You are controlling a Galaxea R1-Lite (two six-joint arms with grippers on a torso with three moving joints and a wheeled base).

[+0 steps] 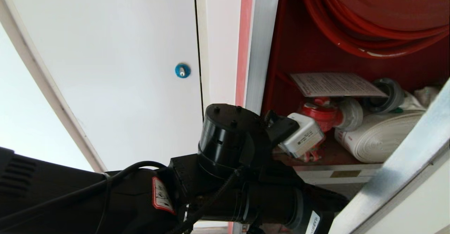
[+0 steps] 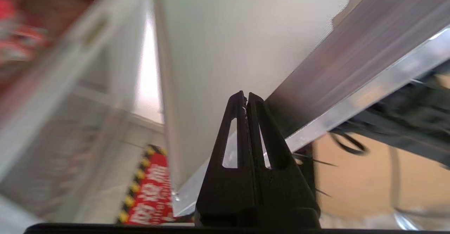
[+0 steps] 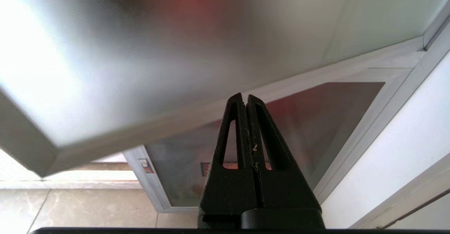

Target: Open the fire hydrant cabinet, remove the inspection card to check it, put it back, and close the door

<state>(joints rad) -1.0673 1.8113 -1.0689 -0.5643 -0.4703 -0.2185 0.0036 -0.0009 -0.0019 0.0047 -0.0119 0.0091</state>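
Observation:
The fire hydrant cabinet (image 1: pixel 262 44) stands open, red inside, with a red hose reel (image 1: pixel 379 23) up top. The inspection card (image 1: pixel 335 84) lies flat on the red valve (image 1: pixel 321 112), beside a rolled white hose (image 1: pixel 379 133). The door (image 1: pixel 404 163) is swung out at the right, its silver frame crossing the corner. My left arm (image 1: pixel 228 149) reaches in low before the cabinet. My left gripper (image 2: pixel 245 95) is shut and empty, its tips in front of the door's silver edge (image 2: pixel 351 100); contact cannot be told. My right gripper (image 3: pixel 245 96) is shut, parked under the frosted door panel (image 3: pixel 140 51).
A white door with a blue round lock (image 1: pixel 182 70) is left of the cabinet. A smaller dark glass panel with a red label (image 3: pixel 316 121) sits below the cabinet. A red floor sign with yellow dots (image 2: pixel 151 191) lies near the cabinet's foot.

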